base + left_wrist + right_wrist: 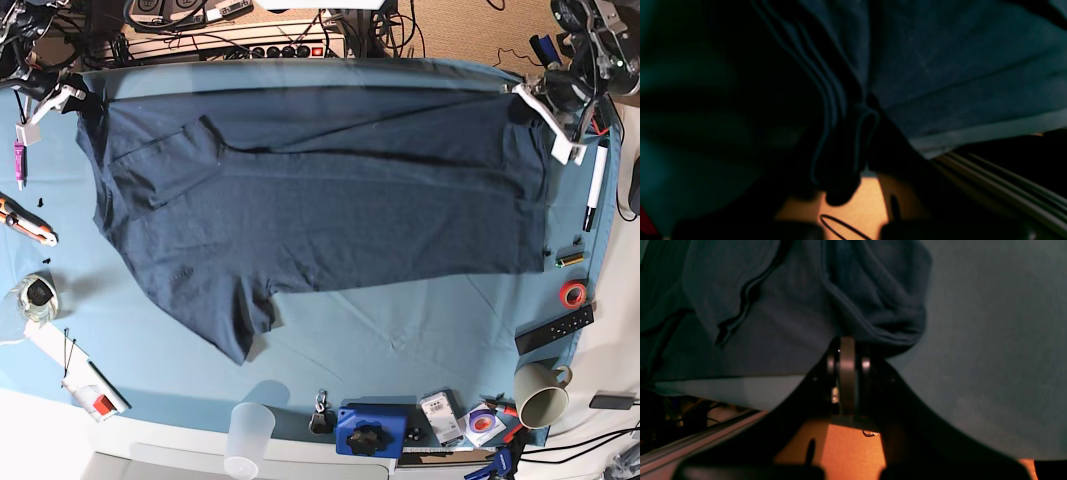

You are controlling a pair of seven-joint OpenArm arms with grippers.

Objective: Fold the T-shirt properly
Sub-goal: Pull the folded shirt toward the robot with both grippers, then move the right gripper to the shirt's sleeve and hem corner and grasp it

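Along the near edge of the table (330, 345), in the base view, stand a clear cup (250, 438), a blue box (371, 431) and a mug (540, 393), with a black remote (553, 330) and a red tape roll (573, 293) up the right side. Beyond them the shirt (330, 200) lies spread across the light blue cloth, covering most of the middle and far part of the table; one sleeve points toward the near edge left of centre, and another sleeve is folded inward at the far left. At the far left corner of the fabric, the right gripper (62, 97) is clenched on the shirt; its wrist view shows bunched hem pinched at the closed fingers (847, 373). At the far right corner, the left gripper (553, 120) likewise grasps the shirt, with gathered folds of dark fabric hanging in front of its wrist camera. Farthest back, a power strip (280, 48) and cables lie behind the table.
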